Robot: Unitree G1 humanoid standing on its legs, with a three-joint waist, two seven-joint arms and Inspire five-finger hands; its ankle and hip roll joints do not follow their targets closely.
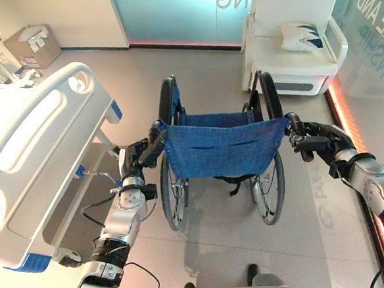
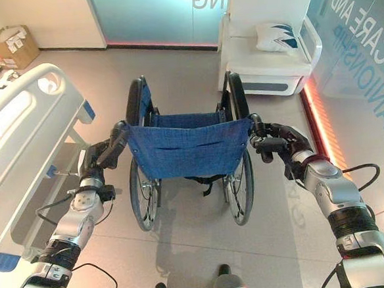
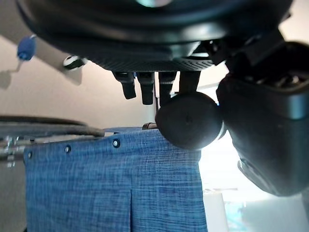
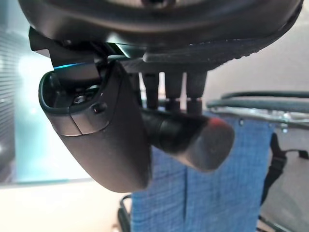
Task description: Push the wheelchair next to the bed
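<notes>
In the middle of the floor, just right of the bed [image 1: 41, 148], the wheelchair [image 1: 222, 148] faces away while the left hand [image 1: 140, 157] is still open at one push handle and the right hand [image 1: 310, 141] curls fingers round the other, likely to steer it. The right wrist view shows that wrap; the eye views show the armchair [image 1: 297, 51] ahead.
</notes>
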